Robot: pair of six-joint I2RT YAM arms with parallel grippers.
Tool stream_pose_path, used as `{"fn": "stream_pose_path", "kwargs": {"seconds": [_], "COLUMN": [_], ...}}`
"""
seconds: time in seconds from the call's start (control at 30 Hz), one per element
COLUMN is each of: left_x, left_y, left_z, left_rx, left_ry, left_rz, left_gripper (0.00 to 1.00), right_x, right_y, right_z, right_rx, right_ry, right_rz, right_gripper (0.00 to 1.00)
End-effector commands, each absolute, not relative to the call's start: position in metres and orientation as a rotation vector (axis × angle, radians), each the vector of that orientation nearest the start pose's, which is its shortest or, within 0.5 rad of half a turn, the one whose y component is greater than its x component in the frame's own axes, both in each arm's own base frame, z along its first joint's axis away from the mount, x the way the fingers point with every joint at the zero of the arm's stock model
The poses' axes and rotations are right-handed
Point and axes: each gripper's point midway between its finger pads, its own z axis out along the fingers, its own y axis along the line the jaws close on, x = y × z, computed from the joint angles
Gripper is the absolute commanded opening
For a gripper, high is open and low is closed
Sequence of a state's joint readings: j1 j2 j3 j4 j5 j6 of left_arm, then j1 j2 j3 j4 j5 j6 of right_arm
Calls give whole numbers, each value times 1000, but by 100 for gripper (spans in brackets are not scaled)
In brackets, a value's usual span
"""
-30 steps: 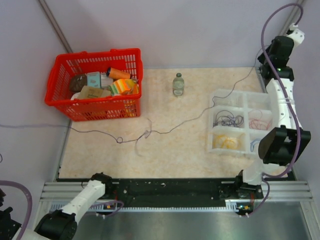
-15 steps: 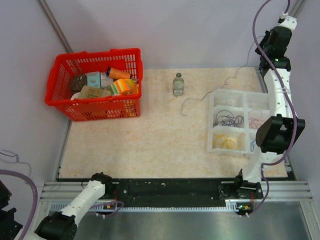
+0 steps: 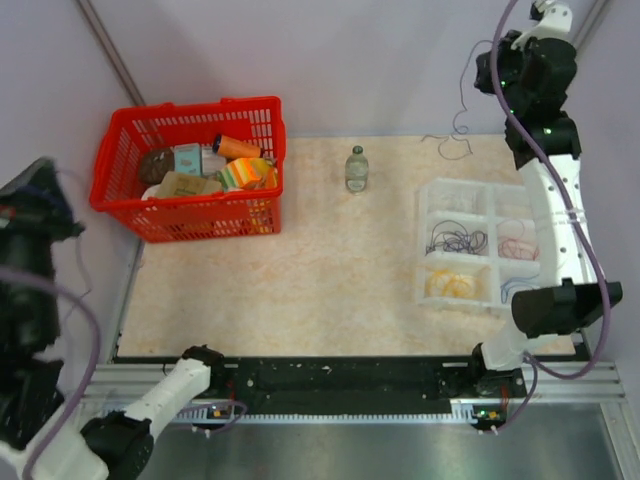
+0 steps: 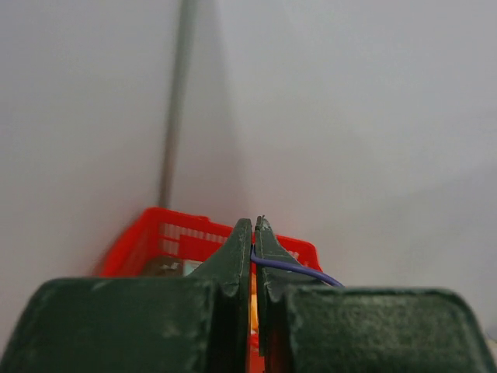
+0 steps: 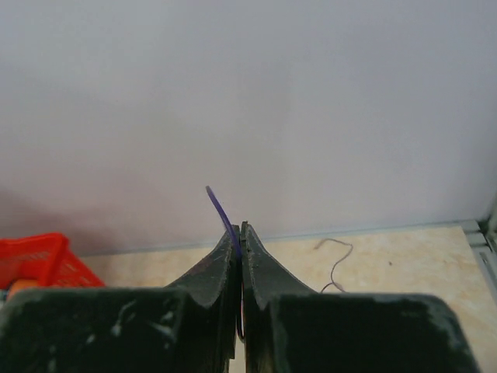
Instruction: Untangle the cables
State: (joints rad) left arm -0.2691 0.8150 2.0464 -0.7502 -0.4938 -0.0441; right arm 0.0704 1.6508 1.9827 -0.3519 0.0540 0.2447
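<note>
Tabletop (image 3: 330, 270): red basket (image 3: 185, 107) far left, white tray (image 3: 420, 240) right.
Tray: cables (image 3: 455, 240) coiled in separate compartments.
Left claw (image 4: 254, 233): clamped on a purple cable (image 4: 295, 268), high beyond the left edge.
Right claw (image 5: 239, 233): pinching the purple cable, high at far right; slack dangles to the tabletop.

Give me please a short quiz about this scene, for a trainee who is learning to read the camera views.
1. True or false: the yellow cables lie in the red basket.
2. What stands on the table between the basket and the white tray? A: a cup. B: a small bottle. C: a box.
3. Fill in: each arm's jaws are shut on a thin ____ cable.

Key: 1 false, they lie in the tray; 2 B; 3 purple.
</note>
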Motion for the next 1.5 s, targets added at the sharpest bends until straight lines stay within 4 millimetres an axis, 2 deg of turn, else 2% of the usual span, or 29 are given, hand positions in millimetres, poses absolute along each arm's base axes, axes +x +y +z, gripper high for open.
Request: {"fn": "stream_pose_path", "kwargs": {"seconds": [0.0,0.07,0.13,0.17,0.23,0.27,0.37,0.53,0.6,0.7,0.77,0.8,0.87,0.93,1.0,1.07,1.13,1.23,1.33,1.47], "left_x": [202,215,222,226,231,233,238,240,242,243,245,245,246,248,250,253,257,260,260,256], "left_y": [-30,-36,-37,-40,-44,-46,-49,-45,-47,-53,-54,-55,-55,-56,-59,-64,-71,-80,-82,-80], "left_z": [590,576,559,548,529,522,507,494,484,473,467,465,462,461,456,446,434,423,417,414], "left_rx": [-182,-195,-217,-222,-232,-234,-231,-239,-240,-240,-242,-241,-238,-227,-218,-208,-203,-192,-190,-189], "left_ry": [1357,1385,1403,1420,1461,1478,1517,1546,1574,1595,1604,1609,1618,1628,1645,1676,1709,1740,1753,1762], "left_rz": [-318,-340,-351,-358,-373,-383,-383,-349,-349,-381,-390,-390,-382,-382,-387,-402,-430,-472,-480,-472], "left_gripper": [0,0,0,0,0,0,0,0,0,0,0,0,0,0,0,0,0,0,0,0], "right_x": [419,393,370,359,343,331,313,311,312,304,287,279,257,237,223,216,218,233,248,248], "right_y": [58,69,83,91,100,107,122,134,146,171,192,197,207,208,209,205,201,193,187,181], "right_z": [567,580,583,578,560,555,526,488,463,410,361,321,267,217,183,154,136,128,124,112], "right_rx": [141,130,105,76,75,50,25,19,3,-37,-77,-77,-104,-123,-154,-177,-250,-323,-495,-643], "right_ry": [1375,1357,1353,1368,1424,1436,1518,1624,1696,1836,1957,2061,2208,2372,2492,2587,2660,2664,2643,2685], "right_rz": [382,449,501,525,564,607,698,745,781,842,840,818,801,719,657,576,485,345,229,145], "right_gripper": [0,0,0,0,0,0,0,0,0,0,0,0,0,0,0,0,0,1,2,13]}}
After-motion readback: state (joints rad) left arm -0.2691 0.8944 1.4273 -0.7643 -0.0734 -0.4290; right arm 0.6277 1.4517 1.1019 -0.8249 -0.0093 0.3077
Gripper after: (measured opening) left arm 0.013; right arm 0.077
